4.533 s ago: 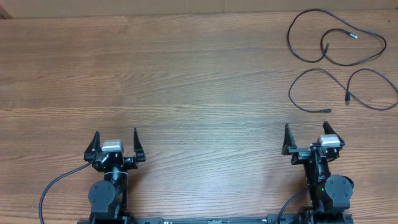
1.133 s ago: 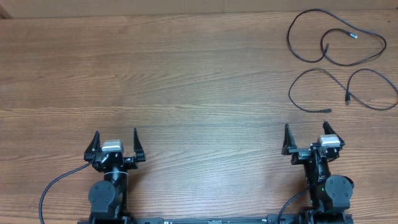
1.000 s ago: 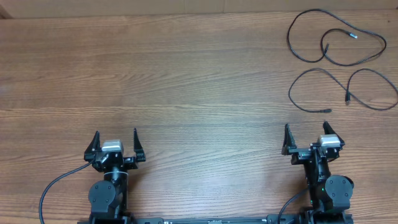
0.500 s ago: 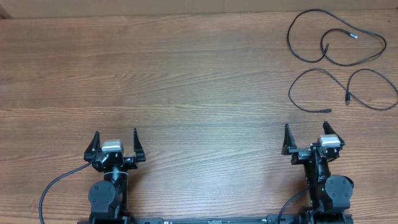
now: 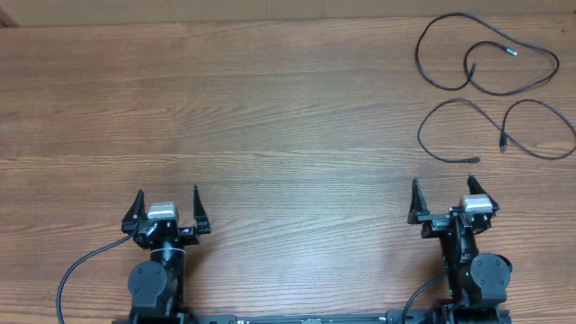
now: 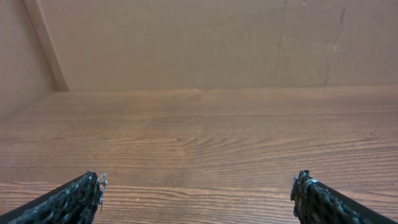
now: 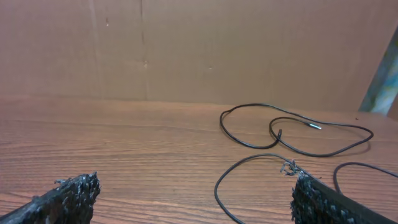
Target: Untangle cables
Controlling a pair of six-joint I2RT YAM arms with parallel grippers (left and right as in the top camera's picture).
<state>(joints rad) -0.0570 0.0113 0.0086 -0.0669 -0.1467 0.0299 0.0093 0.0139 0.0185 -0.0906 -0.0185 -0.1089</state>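
Two thin black cables lie on the wooden table at the far right, apart from each other. The farther cable (image 5: 486, 54) forms a loop that crosses itself; the right wrist view shows it as well (image 7: 292, 134). The nearer cable (image 5: 490, 126) curves in two arcs, and in the right wrist view its loop (image 7: 242, 171) runs ahead of the right finger. My right gripper (image 5: 443, 195) stands open at the near edge, short of the cables, holding nothing. Open and empty too, my left gripper (image 5: 168, 202) sits at the near left, far from them.
A brown board wall (image 6: 199, 43) closes the table's far side. The arms' own thicker black cables (image 5: 81, 270) hang at the near edge beside the bases.
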